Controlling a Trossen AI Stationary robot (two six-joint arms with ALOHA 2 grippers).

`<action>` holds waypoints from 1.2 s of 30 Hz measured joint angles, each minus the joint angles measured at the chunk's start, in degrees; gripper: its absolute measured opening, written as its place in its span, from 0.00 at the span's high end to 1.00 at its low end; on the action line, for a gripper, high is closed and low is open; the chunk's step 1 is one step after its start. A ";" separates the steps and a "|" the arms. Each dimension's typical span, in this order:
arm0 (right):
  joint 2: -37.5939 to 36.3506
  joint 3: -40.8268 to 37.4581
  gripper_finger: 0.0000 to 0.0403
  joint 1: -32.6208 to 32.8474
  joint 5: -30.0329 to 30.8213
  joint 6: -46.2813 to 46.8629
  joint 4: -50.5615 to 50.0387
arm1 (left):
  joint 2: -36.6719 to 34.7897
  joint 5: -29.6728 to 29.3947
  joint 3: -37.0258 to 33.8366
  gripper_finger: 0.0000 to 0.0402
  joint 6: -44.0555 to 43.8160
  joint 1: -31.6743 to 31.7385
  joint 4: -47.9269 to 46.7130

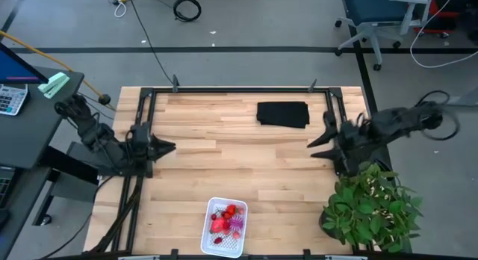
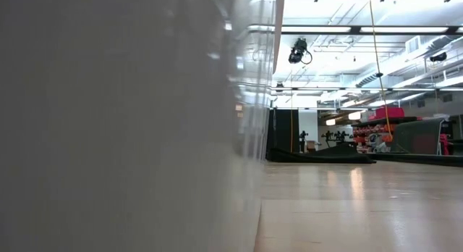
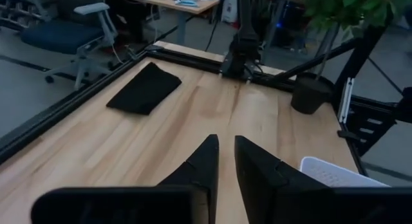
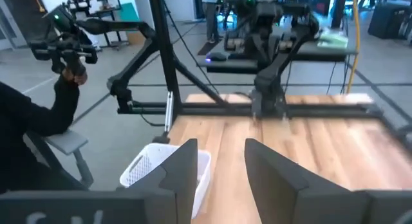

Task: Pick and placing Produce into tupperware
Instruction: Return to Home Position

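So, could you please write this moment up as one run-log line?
produce: in tupperware | tupperware: at table edge opposite black cloth | left gripper: open, empty, left side | right gripper: open, empty, right side

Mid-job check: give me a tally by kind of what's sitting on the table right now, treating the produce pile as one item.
Tupperware: 1
Produce pile, inside the tupperware: 1
Black cloth: 1
Potted plant: 1
Total: 4
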 joint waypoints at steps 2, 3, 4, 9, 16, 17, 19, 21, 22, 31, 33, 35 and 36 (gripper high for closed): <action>-3.00 -7.13 0.66 0.01 -0.05 1.43 4.66 | -2.28 -0.56 -2.18 0.85 -1.55 0.00 0.23; -4.69 -10.51 0.66 0.01 -0.04 1.94 6.67 | -3.42 -0.72 -3.28 0.85 -2.55 0.00 0.28; -6.42 -13.77 0.66 0.01 -0.04 2.49 8.65 | -4.50 -0.82 -4.35 0.85 -3.46 0.02 0.35; -14.91 -26.91 0.66 0.01 0.06 4.62 16.33 | -9.63 -2.65 -11.46 0.86 -7.61 0.02 1.57; -27.72 -38.43 0.66 -0.01 1.67 3.73 22.27 | -15.73 -6.33 -19.59 0.87 -9.08 0.77 5.02; -29.25 -39.51 0.66 0.01 1.60 3.73 22.85 | -16.63 -6.42 -20.28 0.87 -9.10 0.96 5.13; -32.15 -41.63 0.66 0.01 1.57 3.73 23.36 | -18.37 -6.49 -21.88 0.86 -9.09 1.22 6.09; -34.46 -43.14 0.66 0.01 1.58 3.69 23.52 | -19.82 -6.36 -23.53 0.85 -9.06 1.20 7.39; -35.37 -43.89 0.66 0.01 1.59 3.55 23.75 | -20.58 -5.88 -24.28 0.85 -9.23 1.20 7.47; -37.43 -48.70 0.66 0.01 2.50 4.28 25.00 | -25.37 -4.66 -33.77 0.87 -8.07 1.20 15.85; -37.45 -49.46 0.66 0.01 2.49 4.72 26.13 | -26.08 -4.72 -35.61 0.87 -5.65 1.20 19.63; -37.45 -50.45 0.66 0.01 2.50 4.77 27.32 | -26.54 -4.65 -36.70 0.87 -3.36 1.20 22.05; -37.45 -51.11 0.66 0.01 2.48 4.74 27.73 | -26.72 -4.26 -36.96 0.87 -3.09 1.20 22.44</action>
